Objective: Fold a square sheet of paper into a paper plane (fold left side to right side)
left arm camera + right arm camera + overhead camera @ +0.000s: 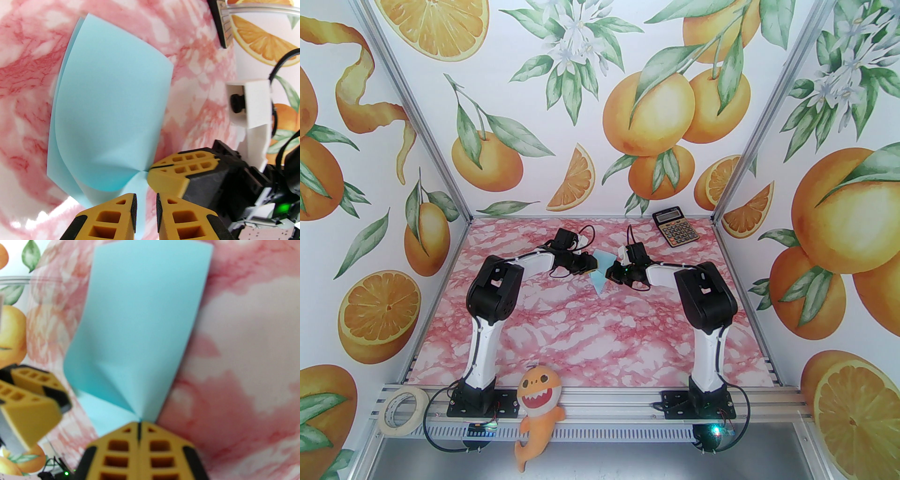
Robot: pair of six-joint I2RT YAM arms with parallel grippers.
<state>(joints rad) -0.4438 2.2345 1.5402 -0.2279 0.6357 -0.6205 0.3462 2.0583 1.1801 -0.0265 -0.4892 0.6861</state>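
Square sheet of paper (600, 281) sits at the centre of the top view, between the two tools. It seems raised off the pink marbled counter (581, 328). It is doubled over, and its two thin, matte, pale-blue layers bow loosely apart rather than lying flat.

At its left, the left tool (145, 199) has its ribbed yellow fingers a narrow gap apart. The sheet's lower corner runs into that gap but is not clamped. To the right, the right tool (138, 426) is pressed together on the sheet's edge, and soft wrinkles fan out from the pinch.

As I judge it, the left-to-right fold is laid over but not yet creased. The next move likely calls for lining up the free edges, lowering the sheet to the counter and pressing the bend sharp.

Far right, higher in the top view, a black-and-gold calculator (676, 227) lies well apart.
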